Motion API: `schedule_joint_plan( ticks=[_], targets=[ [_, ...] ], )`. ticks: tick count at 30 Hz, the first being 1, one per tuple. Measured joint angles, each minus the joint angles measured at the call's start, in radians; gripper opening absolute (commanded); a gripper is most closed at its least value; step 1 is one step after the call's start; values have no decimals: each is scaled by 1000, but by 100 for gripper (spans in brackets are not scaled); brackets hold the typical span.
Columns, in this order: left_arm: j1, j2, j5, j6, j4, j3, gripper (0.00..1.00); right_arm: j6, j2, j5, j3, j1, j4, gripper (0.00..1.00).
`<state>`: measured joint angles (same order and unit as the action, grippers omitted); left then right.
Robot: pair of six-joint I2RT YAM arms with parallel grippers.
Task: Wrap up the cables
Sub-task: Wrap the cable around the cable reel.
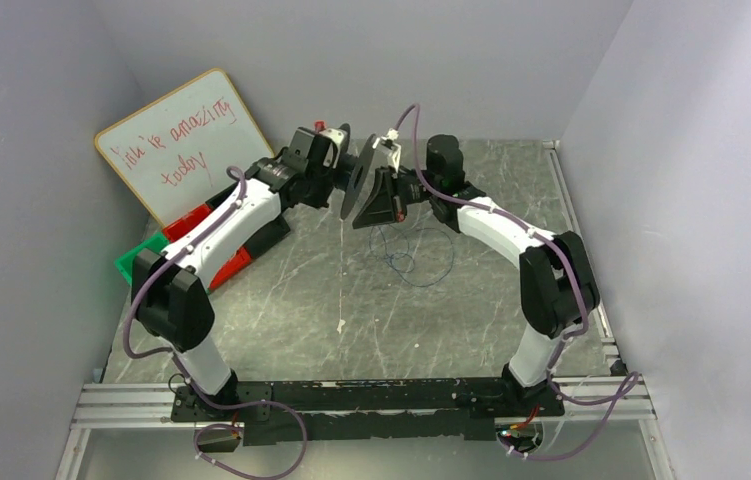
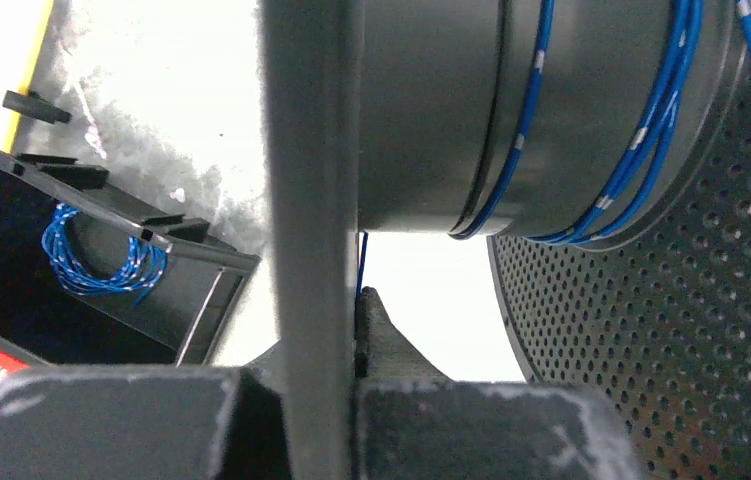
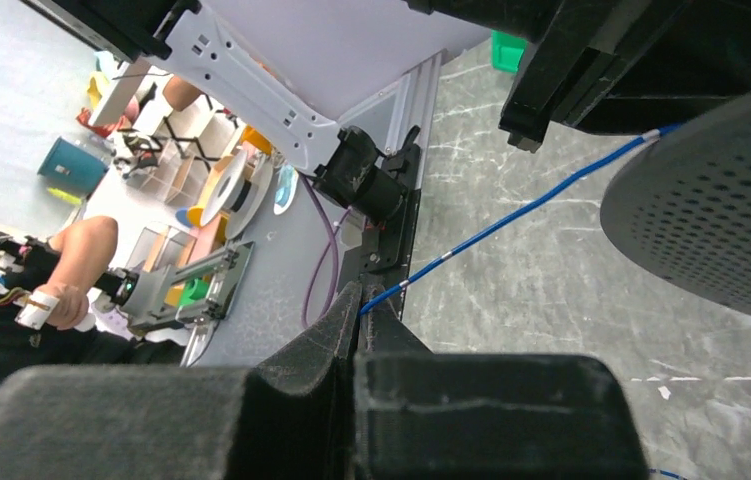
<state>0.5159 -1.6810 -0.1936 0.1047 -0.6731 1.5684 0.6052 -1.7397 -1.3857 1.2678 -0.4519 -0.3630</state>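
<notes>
Far left, top view: white-faced whiteboard with red handwriting, leaning on the wall. Below it a green plastic bin and a red plastic bin on the grey marbled desk.

Left wrist view: an open black plastic bin beside the red one holds a small bundle of blue wire.

Left arm reaches in to mid-desk. Left gripper is pressed together on the near flange of a dark grey spool with perforated flanges, the flange seen edge-on between the fingers. The spool is held up off the desk, flanges roughly upright.

The thin blue wire with white marks lies in several turns round the drum, crowded toward the perforated flange, with one turn apart nearer the middle.

Top view: a thin whitish mark on the desk runs from under the spool toward the near edge.

Right gripper, just beside the spool, is closed, pinching the blue wire at its fingertips. From there the wire runs taut, up and right, to the spool's rim.

More blue wire lies in loose loops on the desk, below the right gripper and beside the right arm.
</notes>
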Motion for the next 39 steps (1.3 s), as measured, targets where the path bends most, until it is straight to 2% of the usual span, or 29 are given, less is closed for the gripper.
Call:
schedule_joint_plan(
  ticks=[7, 12, 22, 33, 39],
  targets=[
    [-18, -39, 63, 89, -84, 80, 2, 3, -54, 9, -2, -33, -28, 0],
    [-85, -39, 203, 163, -145, 132, 2, 1, -82, 35, -2, -33, -48, 8],
    [-268, -25, 330, 288, -78, 138, 2, 77, -175, -114, -28, -64, -88, 7],
    [-362, 65, 497, 328, -56, 138, 2, 149, -202, -146, -31, -64, -173, 5],
    [-397, 87, 589, 338, -38, 138, 2, 262, -237, -148, -42, -54, -312, 7]
  ],
)
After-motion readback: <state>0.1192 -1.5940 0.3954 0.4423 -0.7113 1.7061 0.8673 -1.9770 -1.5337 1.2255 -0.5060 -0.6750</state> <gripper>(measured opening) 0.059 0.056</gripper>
